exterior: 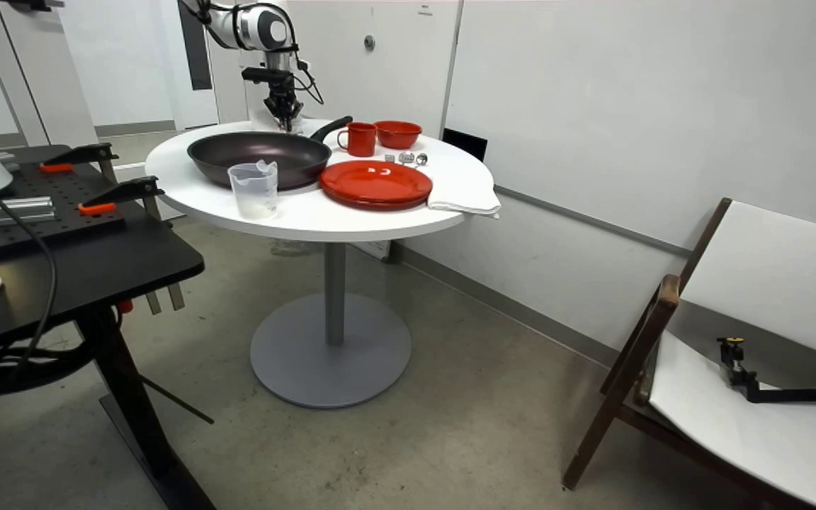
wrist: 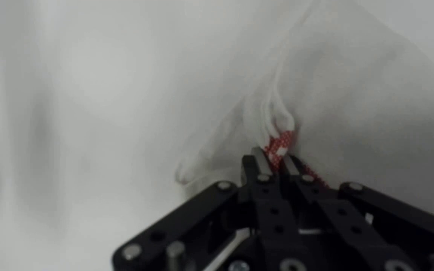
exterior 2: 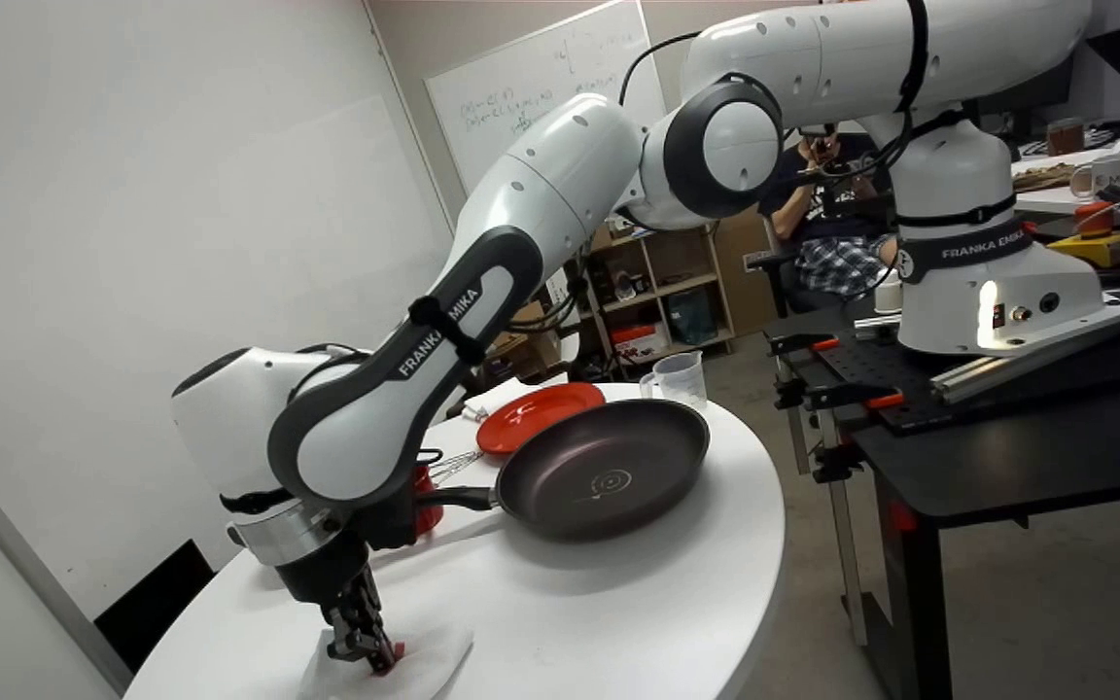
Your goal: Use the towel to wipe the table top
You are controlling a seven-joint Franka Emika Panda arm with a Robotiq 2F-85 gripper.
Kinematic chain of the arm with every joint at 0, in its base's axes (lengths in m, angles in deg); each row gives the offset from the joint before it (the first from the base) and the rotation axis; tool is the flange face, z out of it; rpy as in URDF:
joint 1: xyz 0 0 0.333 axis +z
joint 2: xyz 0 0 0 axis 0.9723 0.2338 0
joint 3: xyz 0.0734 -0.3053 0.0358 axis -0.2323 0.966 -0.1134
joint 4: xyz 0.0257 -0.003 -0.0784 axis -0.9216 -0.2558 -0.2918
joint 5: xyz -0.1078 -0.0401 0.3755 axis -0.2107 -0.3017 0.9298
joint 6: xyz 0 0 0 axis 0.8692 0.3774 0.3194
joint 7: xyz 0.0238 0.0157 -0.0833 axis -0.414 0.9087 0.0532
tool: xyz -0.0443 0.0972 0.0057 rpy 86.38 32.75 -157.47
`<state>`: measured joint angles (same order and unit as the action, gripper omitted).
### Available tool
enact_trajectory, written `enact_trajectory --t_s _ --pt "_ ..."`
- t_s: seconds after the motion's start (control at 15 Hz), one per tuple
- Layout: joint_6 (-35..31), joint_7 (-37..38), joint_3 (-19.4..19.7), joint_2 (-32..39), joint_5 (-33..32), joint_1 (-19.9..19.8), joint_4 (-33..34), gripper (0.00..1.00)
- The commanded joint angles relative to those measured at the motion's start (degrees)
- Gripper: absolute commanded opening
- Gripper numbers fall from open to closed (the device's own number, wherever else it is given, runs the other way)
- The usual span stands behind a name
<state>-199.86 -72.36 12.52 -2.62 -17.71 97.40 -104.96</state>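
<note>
The nearly closed hand (wrist: pixel 275 162) pinched the towel (wrist: pixel 352 105), whose red speckling (wrist: pixel 285 138), at the hand's twelve o'clock, only the wrist view resolved.

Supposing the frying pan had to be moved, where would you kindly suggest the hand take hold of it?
I would probably grip the frying pan by the middle of its black handle, from above, closing across the narrow width. The handle juts outward and stands raised over the table top, while the red mug near its end makes a sideways approach look riskier.
</note>
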Motion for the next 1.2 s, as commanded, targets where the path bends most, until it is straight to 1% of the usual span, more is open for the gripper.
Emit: enact_trajectory --t_s 0.0,0.2,0.33,0.47,0.73,1.13 --pt "-6.99 6.40 5.11 2.03 -3.30 0.40 1.77 0.02" --pt "-9.44 12.93 8.59 1.95 -4.71 0.84 1.45 0.02" --pt "-9.29 15.85 9.57 1.60 -4.76 1.15 1.03 0.02" --pt "-7.96 17.58 9.58 1.10 -4.27 1.51 0.58 0.02" --pt "-1.66 18.19 6.47 -0.59 -1.33 1.70 -0.65 0.02" --pt "5.64 18.10 1.95 -1.99 3.07 1.90 -0.18 0.02"
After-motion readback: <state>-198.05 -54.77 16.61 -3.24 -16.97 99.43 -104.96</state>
